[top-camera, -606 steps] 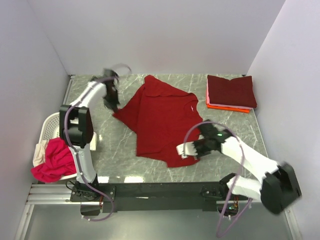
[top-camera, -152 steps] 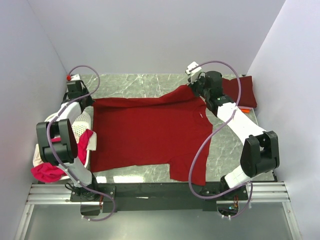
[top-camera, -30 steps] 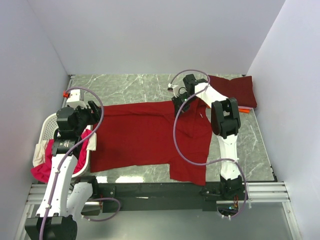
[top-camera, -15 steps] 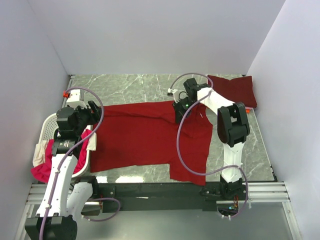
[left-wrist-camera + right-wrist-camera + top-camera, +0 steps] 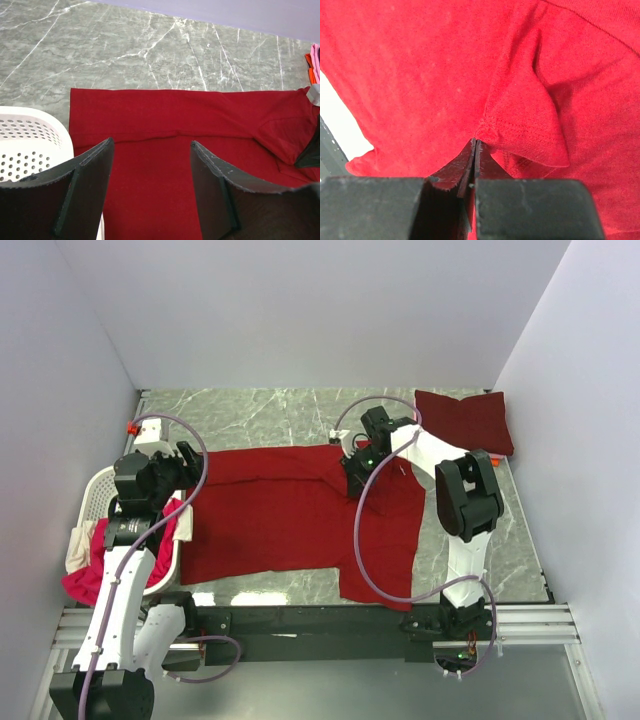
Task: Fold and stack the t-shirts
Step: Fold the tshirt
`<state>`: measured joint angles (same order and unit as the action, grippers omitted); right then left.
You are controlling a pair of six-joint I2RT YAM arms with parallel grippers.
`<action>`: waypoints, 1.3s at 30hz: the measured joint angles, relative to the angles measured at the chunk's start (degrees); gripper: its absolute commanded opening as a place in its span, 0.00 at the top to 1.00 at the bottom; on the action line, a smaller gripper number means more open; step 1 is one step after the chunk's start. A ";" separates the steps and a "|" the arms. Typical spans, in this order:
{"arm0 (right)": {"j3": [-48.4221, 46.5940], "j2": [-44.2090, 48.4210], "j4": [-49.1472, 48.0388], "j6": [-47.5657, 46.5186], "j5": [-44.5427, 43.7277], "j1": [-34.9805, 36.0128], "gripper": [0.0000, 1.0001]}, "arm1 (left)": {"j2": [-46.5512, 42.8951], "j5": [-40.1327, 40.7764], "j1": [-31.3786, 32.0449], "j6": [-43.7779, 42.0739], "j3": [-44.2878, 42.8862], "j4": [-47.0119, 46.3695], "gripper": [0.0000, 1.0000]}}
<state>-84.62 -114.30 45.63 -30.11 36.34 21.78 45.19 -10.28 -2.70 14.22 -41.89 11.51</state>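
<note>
Right gripper (image 5: pixel 474 146) is clamped tight on the large dark red t-shirt (image 5: pixel 280 525), pinching a raised hem fold; a puckered flap of red cloth sits right at its tips and bulges to the right of them; more of the same cloth fills the right wrist view beyond the gripper; from above, this gripper is low over the far right part of the shirt, near the collar area.

Left gripper (image 5: pixel 150 150) is spread wide with nothing between its fingers (image 5: pixel 85 190); it hangs above the shirt's left edge and does not touch the cloth; the shirt spreads out ahead of it and to its right, flat on the marble table (image 5: pixel 250 418); a band along the shirt's far edge lies doubled over, ahead of the left gripper; one part of the shirt reaches toward the arm bases, on the near side of the right gripper.

White lattice basket (image 5: pixel 30 142) is just left of the left gripper, touching the shirt's left edge; magenta-pink t-shirt (image 5: pixel 95 582) and cream t-shirt (image 5: pixel 77 546) spill over the basket's near rim, behind the left gripper.

Folded maroon t-shirt (image 5: pixel 465 420) tops a stack to the right of the right gripper and a little farther back, apart from it; an edge of the orange t-shirt (image 5: pixel 489 458) peeks out beneath it.
</note>
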 measured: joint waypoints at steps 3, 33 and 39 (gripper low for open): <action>0.31 0.83 -0.33 0.02 -0.28 0.55 0.96 | 0.04 0.00 0.00 0.00 0.00 0.02 0.32; -5.29 0.44 1.40 2.82 -5.29 -1.68 0.73 | 0.85 -0.92 0.00 0.00 0.00 0.02 0.32; -6.23 -4.46 0.74 3.65 -7.21 2.82 0.78 | 1.16 -1.33 0.00 0.00 0.00 -0.02 0.32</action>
<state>-90.85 -118.76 46.37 -26.46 29.12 24.60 46.35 -11.62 -2.70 14.22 -41.89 11.49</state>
